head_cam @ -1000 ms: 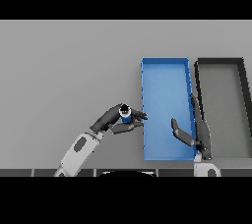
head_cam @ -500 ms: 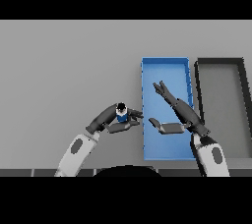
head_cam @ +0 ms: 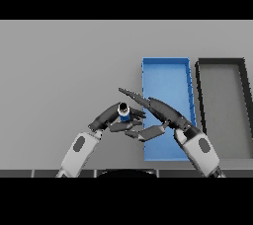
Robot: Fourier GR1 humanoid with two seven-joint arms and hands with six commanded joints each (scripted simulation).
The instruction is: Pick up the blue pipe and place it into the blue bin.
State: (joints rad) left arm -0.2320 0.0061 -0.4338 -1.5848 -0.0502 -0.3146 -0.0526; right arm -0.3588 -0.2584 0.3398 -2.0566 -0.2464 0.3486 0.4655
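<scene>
blue pipe (head_cam: pixel 124 114) mostly behind fingers (head_cam: pixel 129 126)

Soft, even light with no glare.
The bench (head_cam: pixel 64 71) is lit a flat, uniform grey from edge to edge, with no bright spots. Only faint shading gathers inside the blue bin (head_cam: pixel 165 73) along its walls, and nothing looks warped at the margins.

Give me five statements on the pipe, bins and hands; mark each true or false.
1. The pipe lies in the blue bin. False: the left hand holds it over the table, left of that bin.
2. The black bin stands right of the blue bin. True.
3. The right hand has straight fingers. True.
4. The right hand hangs over the black bin. False: it reaches towards the pipe.
5. The blue bin holds nothing. True.
</scene>
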